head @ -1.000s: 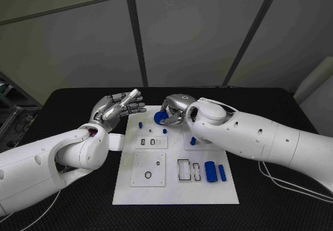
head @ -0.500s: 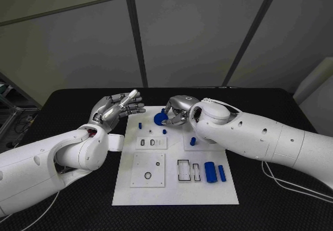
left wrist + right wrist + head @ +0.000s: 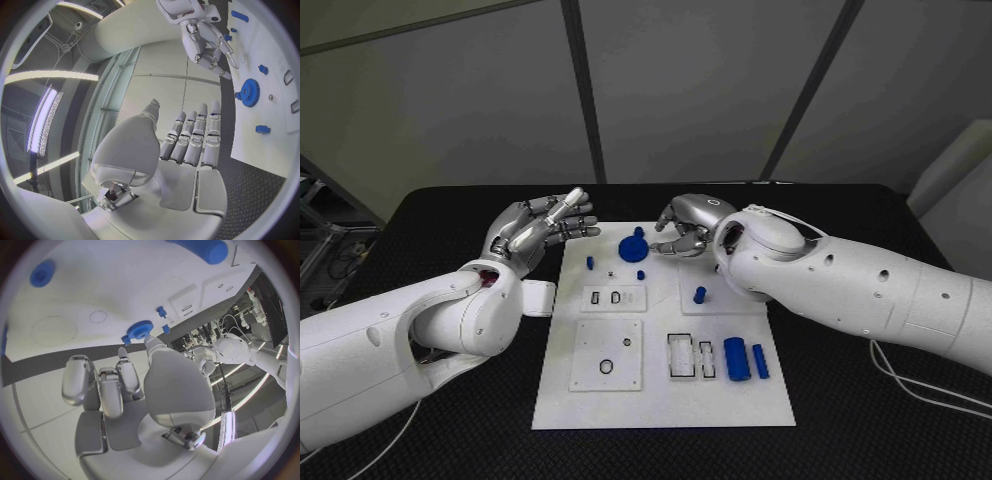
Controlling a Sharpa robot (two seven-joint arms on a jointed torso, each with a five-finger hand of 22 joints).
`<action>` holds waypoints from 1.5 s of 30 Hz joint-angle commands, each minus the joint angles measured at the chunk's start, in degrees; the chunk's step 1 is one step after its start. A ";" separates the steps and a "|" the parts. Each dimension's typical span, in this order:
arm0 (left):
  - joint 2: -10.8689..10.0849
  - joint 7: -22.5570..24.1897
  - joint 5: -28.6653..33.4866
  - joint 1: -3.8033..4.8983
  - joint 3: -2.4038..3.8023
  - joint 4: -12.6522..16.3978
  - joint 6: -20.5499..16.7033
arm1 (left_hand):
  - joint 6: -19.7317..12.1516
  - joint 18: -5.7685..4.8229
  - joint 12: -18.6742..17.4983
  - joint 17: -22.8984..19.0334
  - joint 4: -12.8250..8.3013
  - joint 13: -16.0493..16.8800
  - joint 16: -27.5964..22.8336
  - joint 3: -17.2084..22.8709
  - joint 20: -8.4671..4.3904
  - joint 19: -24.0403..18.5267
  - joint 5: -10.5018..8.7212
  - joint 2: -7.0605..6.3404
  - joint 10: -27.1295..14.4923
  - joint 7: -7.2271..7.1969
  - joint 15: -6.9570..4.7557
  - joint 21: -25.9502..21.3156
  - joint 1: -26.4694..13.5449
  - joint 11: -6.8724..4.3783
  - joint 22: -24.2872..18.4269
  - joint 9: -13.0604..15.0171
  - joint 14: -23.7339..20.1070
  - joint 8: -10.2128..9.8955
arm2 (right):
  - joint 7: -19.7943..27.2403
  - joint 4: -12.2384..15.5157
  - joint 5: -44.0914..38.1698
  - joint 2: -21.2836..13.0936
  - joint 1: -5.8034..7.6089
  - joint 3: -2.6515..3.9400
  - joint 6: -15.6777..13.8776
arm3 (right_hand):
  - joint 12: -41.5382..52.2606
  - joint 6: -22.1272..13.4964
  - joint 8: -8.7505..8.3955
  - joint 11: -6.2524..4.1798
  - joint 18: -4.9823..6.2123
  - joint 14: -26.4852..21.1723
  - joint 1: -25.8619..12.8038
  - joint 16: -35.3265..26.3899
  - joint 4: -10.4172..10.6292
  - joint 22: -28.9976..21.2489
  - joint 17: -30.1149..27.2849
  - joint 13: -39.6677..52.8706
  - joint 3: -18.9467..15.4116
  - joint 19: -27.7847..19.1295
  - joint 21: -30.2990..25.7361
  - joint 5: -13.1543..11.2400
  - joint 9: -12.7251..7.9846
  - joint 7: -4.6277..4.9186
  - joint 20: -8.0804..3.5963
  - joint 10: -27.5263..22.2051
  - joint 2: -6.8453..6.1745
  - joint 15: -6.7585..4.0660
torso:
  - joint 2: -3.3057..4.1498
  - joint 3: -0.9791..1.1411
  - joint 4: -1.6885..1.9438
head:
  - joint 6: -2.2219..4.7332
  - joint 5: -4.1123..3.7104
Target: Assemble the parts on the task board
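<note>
Black worktop (image 3: pixel 444 215) carries the white task board (image 3: pixel 668 400) at frame centre. A blue gear (image 3: pixel 632 244) sits on the board's upper edge, just left of the right hand (image 3: pixel 687 228), whose fingers curl loosely around nothing. The left hand (image 3: pixel 542 225) hovers spread at upper left. To seat the gear well, press straight down on it, level.

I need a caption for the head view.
Right hand beside the blue gear on the white board; left hand raised.
</note>
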 commanded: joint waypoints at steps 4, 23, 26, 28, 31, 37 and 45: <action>-0.42 0.31 -0.42 0.09 0.05 -0.08 0.80 | -0.08 -0.83 -0.39 -0.07 -0.42 -0.05 -0.33 0.04 -0.03 -0.53 -0.26 0.07 -0.41 2.94 0.21 -0.42 0.60 0.13 -0.08 -0.06 -0.39 -0.30 | 6.80 4.80 8.72 -7.66 0.11 0.09 -6.07 | 0.31 1.50 -0.02 -0.47 -0.34 5.84 3.91 -0.08 -2.23 -0.74 14.08 0.10 0.19 -0.01 -0.04 -1.07 0.15 -0.45 -0.22 0.42 -0.42 0.11 | -0.24 0.15 -0.52 | 0.53 -0.66; 0.09 0.14 -1.20 0.08 0.04 -1.35 1.50 | 0.80 -0.82 -0.30 -0.06 -0.56 0.01 -0.35 -0.06 0.00 -0.68 -0.27 0.04 -0.10 2.92 0.19 -0.48 0.66 0.07 -0.14 0.04 -0.29 -0.18 | 19.52 0.57 18.44 -19.01 0.03 0.06 -1.71 | 0.07 1.14 -1.20 -1.12 -0.30 5.90 10.27 0.01 -6.12 -0.96 14.38 0.09 -0.11 -0.23 -0.29 -3.66 -0.19 -1.11 -0.81 0.41 -1.33 -0.49 | -0.35 0.85 -0.85 | 1.01 -2.13; 0.18 0.15 -1.21 0.07 0.04 -1.48 1.55 | 0.80 -0.82 -0.30 -0.06 -0.56 0.01 -0.35 -0.06 0.00 -0.68 -0.27 0.04 -0.10 2.92 0.19 -0.48 0.66 0.07 -0.14 0.04 -0.29 -0.18 | 19.77 -0.31 18.49 -18.64 0.01 0.06 -1.51 | 0.06 1.10 -1.24 -1.12 -0.30 5.91 10.44 0.02 -6.22 -0.97 14.40 0.08 -0.10 -0.24 -0.30 -3.59 -0.20 -1.10 -0.82 0.39 -1.31 -0.49 | -0.29 0.93 -0.84 | 1.02 -2.12; 0.24 0.14 -1.22 0.06 0.04 -1.57 1.58 | 0.78 -0.81 -0.29 -0.05 -0.61 0.02 -0.35 -0.09 0.00 -0.71 -0.27 0.04 -0.02 2.90 0.18 -0.49 0.69 0.06 -0.15 0.04 -0.25 -0.20 | 19.81 -0.89 18.52 -18.28 0.00 0.06 -1.30 | 0.06 1.09 -1.24 -1.12 -0.30 5.91 10.47 0.02 -6.24 -0.96 14.41 0.09 -0.09 -0.23 -0.29 -3.58 -0.20 -1.10 -0.82 0.40 -1.30 -0.50 | -0.29 0.91 -0.88 | 0.90 -2.05; 0.32 0.15 -1.22 0.06 0.04 -1.65 1.63 | 0.78 -0.81 -0.29 -0.05 -0.61 0.02 -0.35 -0.09 0.00 -0.71 -0.27 0.04 -0.02 2.90 0.18 -0.49 0.69 0.06 -0.15 0.04 -0.25 -0.20 | 19.61 -1.79 18.46 -17.61 -0.02 0.05 -0.68 | 0.09 1.11 -1.25 -1.12 -0.29 5.92 10.64 0.03 -6.34 -0.99 14.44 0.13 -0.05 -0.25 -0.31 -3.52 -0.20 -1.10 -0.83 0.43 -1.22 -0.50 | -0.30 0.83 -0.85 | 0.80 -2.07; 0.35 0.18 -1.23 0.05 0.04 -1.66 1.64 | 0.78 -0.81 -0.29 -0.05 -0.61 0.02 -0.35 -0.09 0.00 -0.71 -0.27 0.04 -0.02 2.90 0.18 -0.49 0.69 0.06 -0.15 0.04 -0.25 -0.20 | 19.12 -2.96 17.34 -16.50 -0.51 0.04 1.00 | 0.12 1.33 -1.15 -1.11 -0.30 5.93 10.79 0.06 -6.42 -0.96 14.51 0.19 -0.03 -0.24 -0.30 -3.48 -0.15 -1.08 -0.83 0.46 -1.11 -0.50 | -0.32 0.74 -0.79 | 0.42 -2.20; 0.25 0.20 -1.23 0.05 0.04 -1.67 1.60 | 0.78 -0.81 -0.29 -0.05 -0.61 0.02 -0.35 -0.09 0.00 -0.71 -0.27 0.04 -0.02 2.90 0.18 -0.49 0.69 0.06 -0.15 0.04 -0.25 -0.20 | 18.98 -3.42 16.88 -15.86 -1.10 0.03 2.27 | 0.24 1.98 -0.88 -1.07 -0.32 5.95 10.90 0.09 -6.49 -0.85 14.60 0.34 -0.03 -0.18 -0.25 -3.45 -0.03 -1.01 -0.83 0.58 -0.84 -0.47 | -0.35 0.78 -0.87 | 0.12 -2.07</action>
